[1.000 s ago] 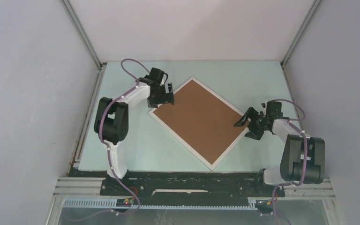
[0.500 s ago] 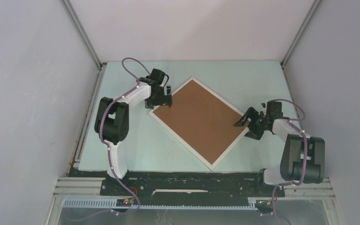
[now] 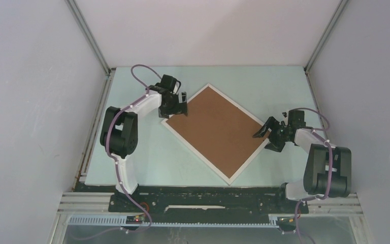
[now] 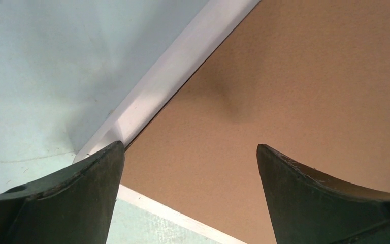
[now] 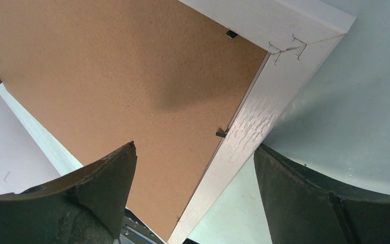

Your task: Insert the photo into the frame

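You have one white picture frame (image 5: 259, 119) in the centre of the overhead view, and one brown backing board (image 3: 216, 127) inside it. There is one pale green table (image 3: 147, 152). You have two robot arms, the left arm (image 3: 119, 134) at left and the right arm (image 3: 327, 162) at lower right. There are two grippers, the left gripper (image 3: 184, 104) and the right gripper (image 3: 265, 141), each with two fingers. The right wrist view shows two small dark tabs (image 5: 220, 134) along the board's edge.

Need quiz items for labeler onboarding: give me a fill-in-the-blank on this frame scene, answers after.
The board sitting in the white frame is ___ in colour. The left gripper has its jaws ___. Seen from above, the right gripper is at the frame's ___ corner. Answers: brown; open; right.
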